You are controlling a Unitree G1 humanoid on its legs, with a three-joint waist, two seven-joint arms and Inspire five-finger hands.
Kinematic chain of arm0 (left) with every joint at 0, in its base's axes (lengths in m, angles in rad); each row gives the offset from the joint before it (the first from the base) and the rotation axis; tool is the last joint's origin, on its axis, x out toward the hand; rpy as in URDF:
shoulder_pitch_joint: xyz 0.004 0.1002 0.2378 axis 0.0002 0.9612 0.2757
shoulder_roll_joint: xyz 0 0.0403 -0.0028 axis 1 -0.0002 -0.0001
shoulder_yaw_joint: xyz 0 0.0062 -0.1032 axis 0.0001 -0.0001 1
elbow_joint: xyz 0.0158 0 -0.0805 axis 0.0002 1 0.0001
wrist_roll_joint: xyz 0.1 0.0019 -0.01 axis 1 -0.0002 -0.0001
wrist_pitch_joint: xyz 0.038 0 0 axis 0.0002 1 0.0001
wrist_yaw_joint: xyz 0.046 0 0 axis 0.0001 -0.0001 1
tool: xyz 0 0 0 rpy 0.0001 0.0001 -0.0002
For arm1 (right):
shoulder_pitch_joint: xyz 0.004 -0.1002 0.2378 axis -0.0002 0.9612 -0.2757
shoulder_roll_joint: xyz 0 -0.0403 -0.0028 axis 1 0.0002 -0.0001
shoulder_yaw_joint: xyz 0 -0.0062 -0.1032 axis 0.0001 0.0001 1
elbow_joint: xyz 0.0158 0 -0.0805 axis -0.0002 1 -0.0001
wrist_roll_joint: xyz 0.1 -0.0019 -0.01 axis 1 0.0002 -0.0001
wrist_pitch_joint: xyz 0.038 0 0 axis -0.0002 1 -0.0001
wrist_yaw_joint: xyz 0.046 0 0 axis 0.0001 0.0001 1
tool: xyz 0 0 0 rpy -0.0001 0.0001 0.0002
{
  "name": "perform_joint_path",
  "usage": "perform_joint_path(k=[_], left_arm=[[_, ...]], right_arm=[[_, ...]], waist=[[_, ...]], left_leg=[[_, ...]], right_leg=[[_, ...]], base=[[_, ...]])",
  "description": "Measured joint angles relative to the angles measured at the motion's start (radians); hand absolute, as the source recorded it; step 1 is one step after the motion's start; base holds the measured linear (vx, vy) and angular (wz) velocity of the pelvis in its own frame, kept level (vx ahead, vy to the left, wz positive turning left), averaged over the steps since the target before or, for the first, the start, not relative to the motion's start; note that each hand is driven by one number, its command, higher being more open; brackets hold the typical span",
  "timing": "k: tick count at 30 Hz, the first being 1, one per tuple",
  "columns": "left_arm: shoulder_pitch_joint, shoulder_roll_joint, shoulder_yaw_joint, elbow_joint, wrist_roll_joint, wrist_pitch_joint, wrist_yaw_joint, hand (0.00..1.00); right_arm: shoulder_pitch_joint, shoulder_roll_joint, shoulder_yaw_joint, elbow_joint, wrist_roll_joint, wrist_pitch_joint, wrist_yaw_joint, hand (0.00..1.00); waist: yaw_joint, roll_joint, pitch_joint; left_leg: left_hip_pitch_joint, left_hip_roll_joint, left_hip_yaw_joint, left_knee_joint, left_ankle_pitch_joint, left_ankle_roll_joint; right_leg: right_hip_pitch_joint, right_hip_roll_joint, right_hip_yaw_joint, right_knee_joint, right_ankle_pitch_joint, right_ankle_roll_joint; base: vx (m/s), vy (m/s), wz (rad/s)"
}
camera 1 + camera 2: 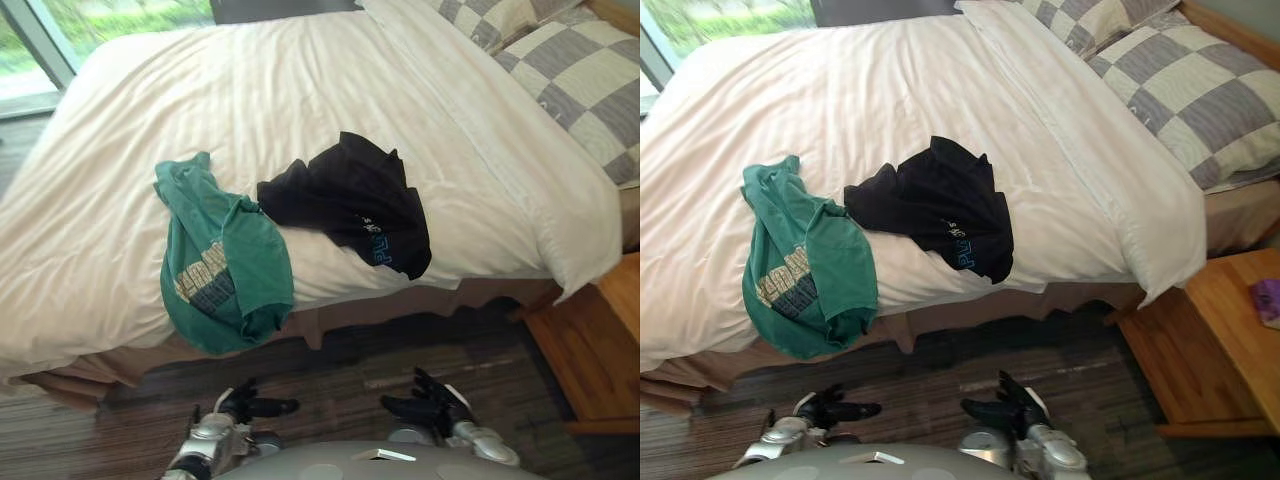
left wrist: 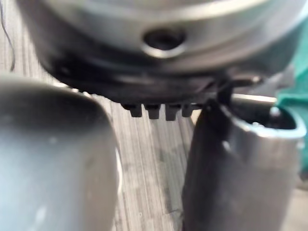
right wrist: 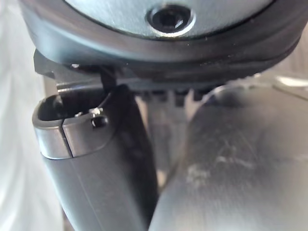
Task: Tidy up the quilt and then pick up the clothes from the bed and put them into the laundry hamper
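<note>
Closest to me, the left hand and right hand hang low over the dark wood floor, just short of the bed. Both sets of fingers look loose and spread, with nothing in them. They're well apart from each other and not touching the bedding.

Both pieces of clothing are on the bed's near edge. The green tee is rumpled and half off, its lower part drooping over the side toward the floor. Right beside it, touching at the tee's upper corner, is a black garment in a crumpled heap with light blue print near its hem, which also slips a bit over the edge. Can't tell if it's a shirt or shorts.

Under both is the white quilt, spread pretty flat across the mattress, with its corner hanging down by a wooden nightstand off to the right. Something small and purple sits on the nightstand.

Further back, grey-and-cream checked pillows lie at the head, and a window showing greenery sits beyond the far left corner.
</note>
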Motion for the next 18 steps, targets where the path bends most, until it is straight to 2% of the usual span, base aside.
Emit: perform_joint_path(k=[1,2,3,4,5,6,7,8,10,12,14,16,17,18], left_arm=[[0.000,-0.002,0.000,0.000,-0.001,0.006,0.009,1.00],[0.003,-0.006,0.004,-0.001,-0.035,0.009,0.032,1.00],[0.004,-0.006,0.005,-0.001,-0.041,0.009,0.036,1.00],[0.007,-0.005,0.007,-0.001,-0.067,0.010,0.048,1.00],[0.005,-0.003,0.007,-0.001,-0.070,0.013,0.052,1.00],[0.005,-0.003,0.007,-0.001,-0.069,0.014,0.052,1.00],[-0.006,-0.006,0.006,-0.003,-0.069,0.016,0.054,1.00],[-0.019,-0.015,0.013,-0.003,-0.072,0.029,0.066,1.00],[-0.014,-0.038,0.035,-0.002,-0.095,0.049,0.087,1.00],[0.012,-0.047,0.072,0.000,-0.147,0.062,0.113,1.00],[0.036,-0.059,0.143,0.002,-0.243,0.064,0.138,1.00],[0.062,-0.067,0.255,0.020,-0.432,0.053,0.158,1.00],[0.071,-0.067,0.292,0.028,-0.470,0.049,0.158,1.00],[0.085,-0.067,0.379,0.044,-0.535,0.030,0.170,1.00]], right_arm=[[0.001,0.002,0.003,0.002,0.002,0.002,-0.002,1.00],[0.001,-0.009,0.021,0.004,0.000,0.003,-0.003,1.00],[0.001,-0.010,0.023,0.004,0.000,0.003,-0.003,1.00],[-0.002,-0.010,0.036,0.003,0.000,0.002,-0.001,1.00],[-0.008,-0.003,0.044,0.000,0.001,0.001,0.005,1.00],[-0.008,0.003,0.046,-0.007,0.002,0.000,0.015,1.00],[-0.007,0.003,0.053,-0.023,0.004,0.000,0.035,1.00],[-0.007,0.000,0.053,-0.026,0.007,0.003,0.051,1.00],[-0.007,-0.014,0.054,-0.036,0.018,0.007,0.056,1.00],[-0.001,-0.013,0.054,-0.037,0.061,0.025,0.036,1.00],[0.003,-0.008,0.032,-0.031,0.128,0.058,0.000,1.00],[0.005,0.025,-0.066,-0.021,0.250,0.085,-0.053,1.00],[0.006,0.034,-0.098,-0.017,0.288,0.090,-0.064,1.00],[0.016,0.051,-0.168,-0.010,0.355,0.092,-0.088,1.00]], waist=[[0.010,0.010,0.003],[0.013,0.017,0.003],[0.013,0.017,0.003],[0.014,0.021,0.001],[0.013,0.025,0.001],[0.012,0.025,0.000],[0.010,0.018,-0.003],[0.011,0.021,-0.002],[0.014,0.043,-0.002],[0.013,0.047,-0.005],[0.015,0.047,-0.010],[0.026,0.041,-0.018],[0.029,0.038,-0.020],[0.035,0.031,-0.026]], left_leg=[[0.008,0.006,0.020,-0.001,-0.009,0.014],[0.023,0.010,0.040,-0.037,0.006,0.045],[0.026,0.010,0.041,-0.047,0.010,0.048],[0.029,0.012,0.042,-0.086,0.034,0.057],[0.024,0.002,0.026,-0.131,0.067,0.059],[0.020,-0.004,0.017,-0.160,0.087,0.061],[0.002,-0.027,-0.011,-0.201,0.119,0.065],[-0.022,-0.042,-0.036,-0.210,0.135,0.067],[-0.019,-0.046,-0.051,-0.248,0.170,0.073],[0.026,-0.043,-0.051,-0.297,0.195,0.076],[0.060,-0.037,-0.051,-0.327,0.201,0.074],[0.080,-0.038,-0.042,-0.348,0.207,0.075],[0.083,-0.039,-0.039,-0.353,0.207,0.075],[0.083,-0.044,-0.034,-0.358,0.207,0.075]], right_leg=[[0.000,0.009,-0.051,-0.023,0.084,-0.064],[-0.005,0.025,-0.166,-0.002,0.101,-0.141],[-0.007,0.030,-0.184,0.009,0.094,-0.149],[-0.021,0.069,-0.223,0.046,0.039,-0.162],[-0.029,0.129,-0.206,0.062,-0.042,-0.133],[-0.029,0.162,-0.186,0.063,-0.085,-0.124],[-0.028,0.219,-0.148,0.042,-0.175,-0.125],[-0.015,0.238,-0.132,-0.001,-0.193,-0.109],[-0.009,0.239,-0.162,-0.001,-0.197,-0.120],[0.026,0.247,-0.181,-0.001,-0.207,-0.136],[0.055,0.257,-0.186,-0.001,-0.215,-0.146],[0.059,0.257,-0.181,0.000,-0.216,-0.147],[0.059,0.255,-0.178,0.001,-0.216,-0.147],[0.054,0.251,-0.171,0.001,-0.215,-0.146]], base=[[-0.05,0.362,-0.37],[-0.02,0.312,-0.20],[0.03,0.181,-0.09],[0.07,0.131,0.07],[0.06,0.108,0.17],[0.09,0.103,0.47],[0.04,0.002,0.67],[0.04,0.000,0.66],[0.02,-0.027,0.46],[0.06,-0.058,0.38],[0.05,-0.044,0.23],[0.00,0.008,-0.03],[-0.03,0.045,-0.10],[-0.04,0.067,-0.07]])
